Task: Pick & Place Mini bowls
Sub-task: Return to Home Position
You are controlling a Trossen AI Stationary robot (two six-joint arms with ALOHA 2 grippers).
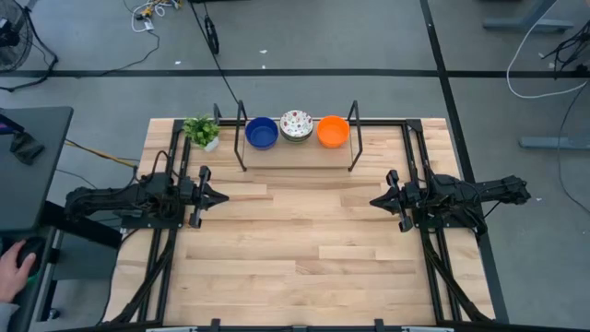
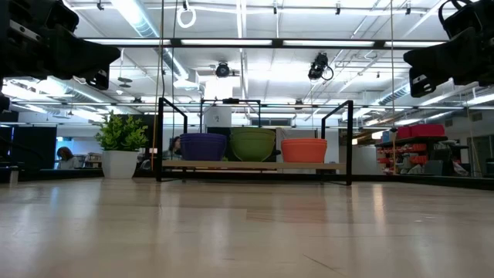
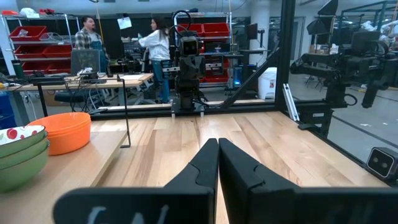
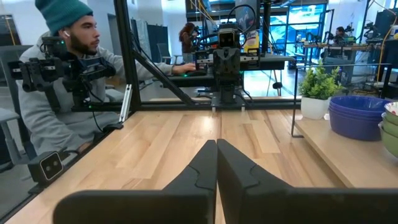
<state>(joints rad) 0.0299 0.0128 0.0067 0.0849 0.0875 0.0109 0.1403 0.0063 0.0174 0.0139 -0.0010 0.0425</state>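
Here, the shelf (image 1: 297, 155) carries three stacks — blue mini bowls (image 1: 262, 133), speckled white mini bowls (image 1: 296, 124) in the middle, orange mini bowls (image 1: 333, 131); the left gripper (image 1: 224, 195) and right gripper (image 1: 373, 201) hang before the shelf, off either end, fingers pressed together.

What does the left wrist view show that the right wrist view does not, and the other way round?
Only the left wrist view: the orange bowls and red bins on far shelves. Only the right wrist view: the blue bowls, the potted plant and a seated person. Both: the wooden table, the speckled bowls, and a shut left end effector or right end effector.
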